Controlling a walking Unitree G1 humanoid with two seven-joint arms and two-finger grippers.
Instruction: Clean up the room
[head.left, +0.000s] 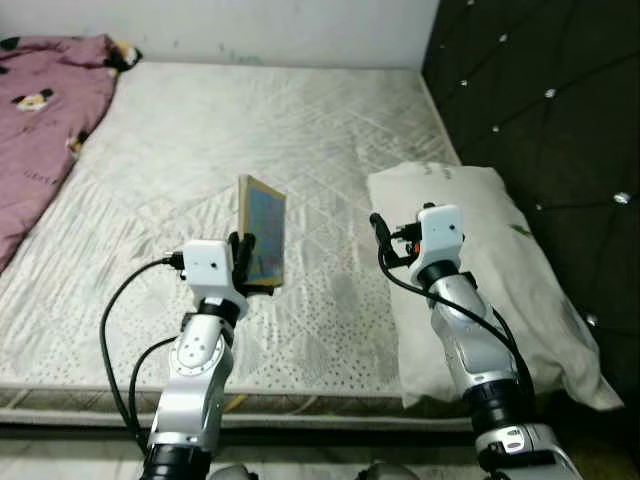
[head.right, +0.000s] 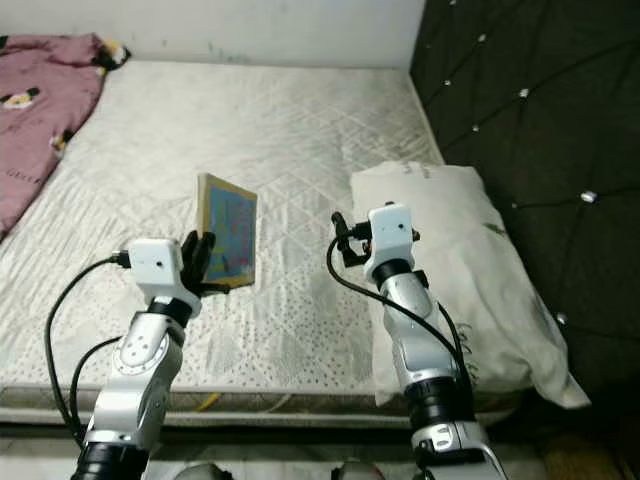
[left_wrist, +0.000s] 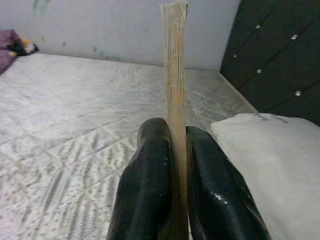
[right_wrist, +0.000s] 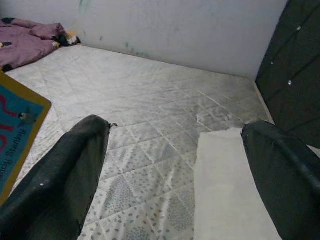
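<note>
Book (head.left: 264, 233) stands upright above the bed (head.left: 300, 140), clamped edge-on in the left tool (left_wrist: 175, 165); cover writing partly readable in right wrist view. Right tool (right_wrist: 175, 165) hangs wide apart beside the pillow (head.left: 480, 260). Pink blanket (head.left: 40, 130) lies far left.

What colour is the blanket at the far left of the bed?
The blanket is pink-purple with small cartoon prints, best seen in left eye view.

Silver jointed arms, white wrist boxes, looping black cables, glossy black jaws.
</note>
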